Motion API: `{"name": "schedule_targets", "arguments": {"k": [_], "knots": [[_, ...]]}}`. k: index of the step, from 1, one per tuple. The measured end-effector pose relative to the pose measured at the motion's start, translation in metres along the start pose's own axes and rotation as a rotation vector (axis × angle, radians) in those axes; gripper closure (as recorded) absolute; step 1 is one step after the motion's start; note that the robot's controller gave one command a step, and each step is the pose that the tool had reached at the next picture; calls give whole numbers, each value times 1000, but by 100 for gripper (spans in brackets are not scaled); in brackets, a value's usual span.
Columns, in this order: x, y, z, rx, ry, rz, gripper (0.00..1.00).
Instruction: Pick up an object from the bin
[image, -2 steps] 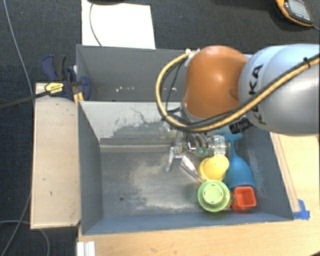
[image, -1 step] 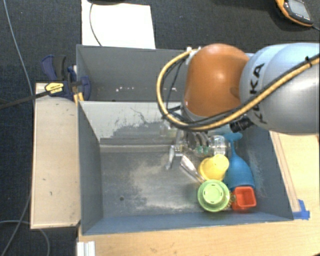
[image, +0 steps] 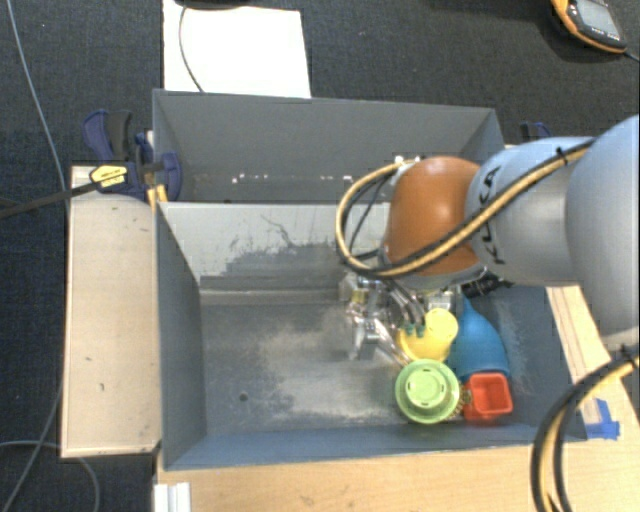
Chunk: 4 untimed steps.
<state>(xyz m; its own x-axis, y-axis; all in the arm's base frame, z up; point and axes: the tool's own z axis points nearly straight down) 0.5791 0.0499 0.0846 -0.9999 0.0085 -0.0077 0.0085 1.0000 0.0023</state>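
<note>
The grey metal bin (image: 180, 330) has most of its floor bare and scuffed, with its few loose things gathered in the near right corner. The arm (image: 570, 220) comes in from the right, its wrist under a rounded orange cover (image: 430, 220) with black and yellow cables (image: 345, 225) looping round it. Below that cover the gripper (image: 368, 325) hangs low in the bin, close to the floor, right of the middle. Whether the claw is spread or pressed together cannot be told, as its metal parts blur into one cluster. Just beside it on the right lies a yellow rounded thing (image: 432, 338), the nearest of the group and seemingly touching the claw's side. Behind the yellow thing to the right leans a blue rounded thing (image: 480, 345), against the right wall. In front of the yellow thing sits a green round thing (image: 428, 390) with ringed edges, facing up, and touching its right side is a small red square block (image: 490, 395), near the front wall.
</note>
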Motion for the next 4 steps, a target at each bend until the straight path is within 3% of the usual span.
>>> {"name": "schedule_targets", "arguments": {"k": [1,2,3,4], "knots": [[-17,4,-80,-5,-16,43,0],[3,-23,-15,2,9,214,0],[2,-2,9,-9,-31,184,0],[16,-13,12,-3,-8,378,100]]}}
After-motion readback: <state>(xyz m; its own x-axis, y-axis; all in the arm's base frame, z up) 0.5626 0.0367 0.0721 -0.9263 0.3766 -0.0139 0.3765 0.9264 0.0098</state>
